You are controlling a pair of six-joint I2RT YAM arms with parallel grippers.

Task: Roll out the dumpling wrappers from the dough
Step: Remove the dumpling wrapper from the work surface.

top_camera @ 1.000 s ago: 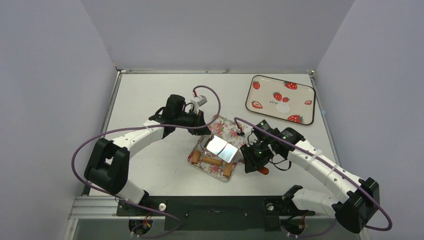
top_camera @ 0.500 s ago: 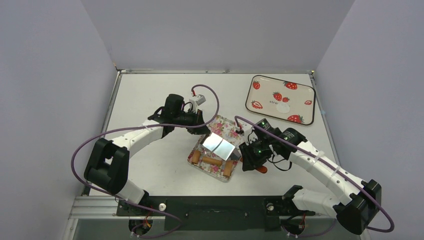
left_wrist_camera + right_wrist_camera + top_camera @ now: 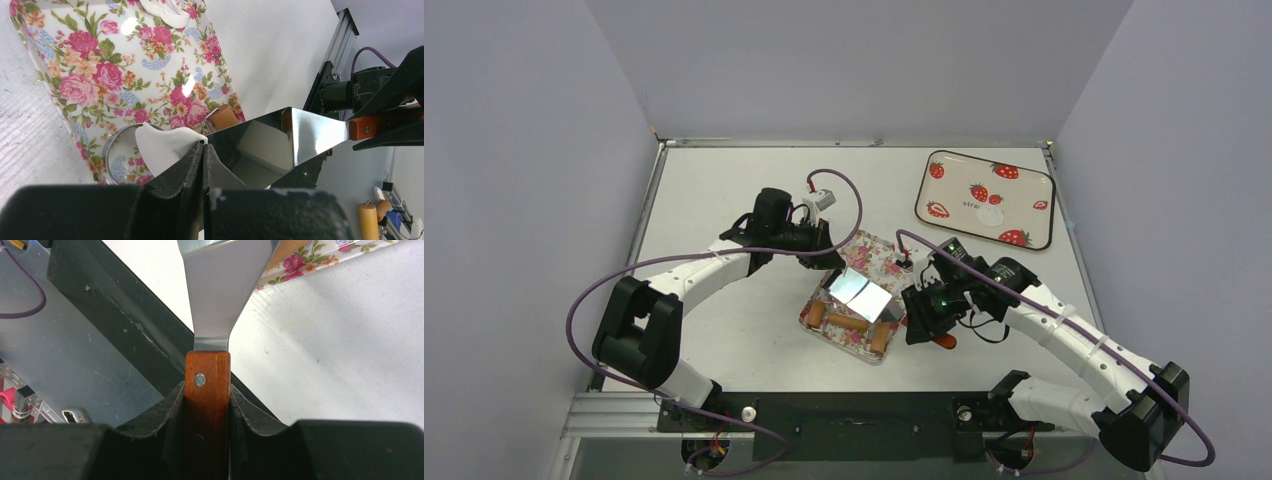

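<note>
Right hand point(image 3: 206, 396) is clenching the spatula point(image 3: 220, 290) by its red handle at the floral tray's point(image 3: 75, 60) near right side, angling the blade over the tray, prob. to slide under dough. Left hand point(image 3: 202, 150), closed tight, is seemingly pinching a wrapper point(image 3: 162, 145) edge over the ring point(image 3: 112, 150) inside the tray, peeling it up. Spare dough point(image 3: 160, 7) is lying at the tray's far end.

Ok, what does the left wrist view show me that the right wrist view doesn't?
Left wrist only: a thin white dough wrapper pinched in the shut left jaws, above the silver metal ring; another white dough piece at the frame's top; a brown wooden roller's end. Right wrist only: a head-on look at the reddish wooden handle seated between the right jaws. Both: the floral tray, the shiny steel spatula blade, and that handle in the right jaws' grip.
</note>
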